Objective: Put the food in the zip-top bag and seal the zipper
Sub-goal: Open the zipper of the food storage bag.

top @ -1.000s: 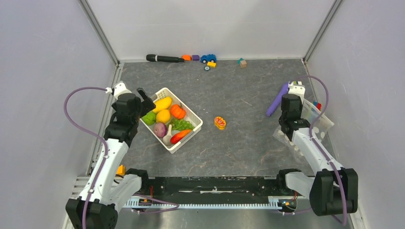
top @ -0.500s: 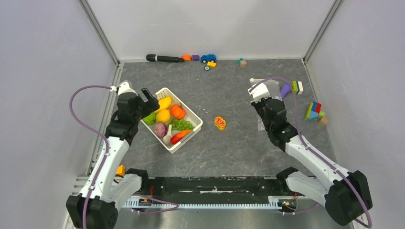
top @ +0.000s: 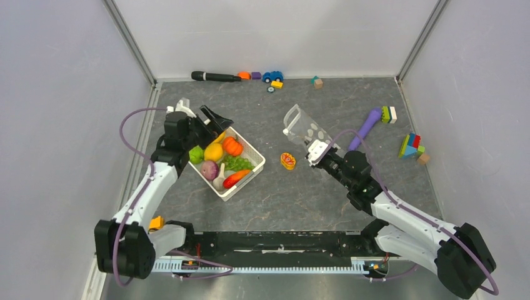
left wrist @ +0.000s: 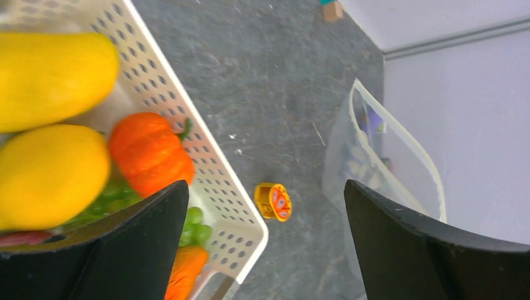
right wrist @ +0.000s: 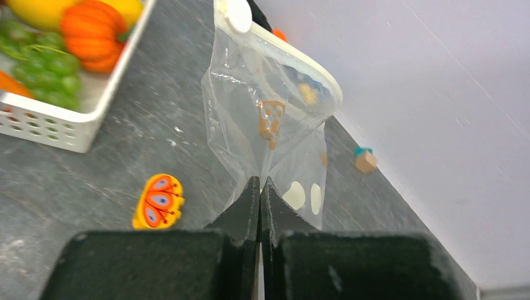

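The food lies in a white lattice basket (top: 255, 162) at centre left: a yellow mango (left wrist: 50, 75), a round yellow fruit (left wrist: 50, 175), an orange pumpkin (left wrist: 150, 153), green grapes (left wrist: 190, 225), a purple onion (top: 209, 170) and a red chili (top: 236, 178). My left gripper (top: 215, 122) hovers open over the basket's far end, holding nothing. My right gripper (right wrist: 260, 184) is shut on the lower part of the clear zip-top bag (right wrist: 275, 119). The bag stands lifted above the table's middle (top: 305, 128). Its zipper (right wrist: 300, 59) runs along the top edge, and the mouth gapes.
A yellow butterfly block (top: 288, 160) lies between the basket and the bag. A purple stick (top: 365, 128) and coloured blocks (top: 410, 145) are at the right. A black microphone (top: 215, 76), a toy car (top: 272, 76) and small blocks line the back wall.
My right arm has swung from the right wall to the middle, carrying the bag up off the table. My left gripper has moved right, over the basket's far end.
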You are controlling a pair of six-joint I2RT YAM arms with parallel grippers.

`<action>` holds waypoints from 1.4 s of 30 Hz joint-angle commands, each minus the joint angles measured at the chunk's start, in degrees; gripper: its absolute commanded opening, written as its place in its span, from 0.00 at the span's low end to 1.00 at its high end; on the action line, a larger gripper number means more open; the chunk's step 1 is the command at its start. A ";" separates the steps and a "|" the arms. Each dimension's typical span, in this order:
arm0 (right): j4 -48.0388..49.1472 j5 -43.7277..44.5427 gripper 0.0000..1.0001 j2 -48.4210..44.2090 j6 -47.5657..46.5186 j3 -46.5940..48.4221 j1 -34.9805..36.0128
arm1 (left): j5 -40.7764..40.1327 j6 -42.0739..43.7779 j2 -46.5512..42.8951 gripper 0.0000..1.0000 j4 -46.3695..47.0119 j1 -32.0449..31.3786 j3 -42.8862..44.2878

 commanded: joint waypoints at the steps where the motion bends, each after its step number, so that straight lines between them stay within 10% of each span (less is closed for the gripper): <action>1: 10.97 -7.18 0.00 -1.22 -0.08 -2.85 1.92 | 8.65 -8.96 5.56 1.00 7.96 -2.87 1.26; 20: 25.40 -11.07 0.00 1.15 3.67 -12.09 9.12 | 8.62 -18.30 24.71 0.92 17.62 -14.46 7.19; 31: 28.45 -8.97 0.02 2.07 6.43 -14.27 9.64 | 12.14 -18.17 28.49 0.02 20.51 -16.31 9.06; 39: 10.83 0.62 0.92 -2.57 17.61 -8.07 9.60 | 6.25 -6.49 23.28 0.02 15.00 -18.88 13.08; 42: 1.79 1.11 0.98 -5.20 22.36 -3.53 9.61 | -0.34 1.05 21.31 0.02 9.44 -21.07 17.44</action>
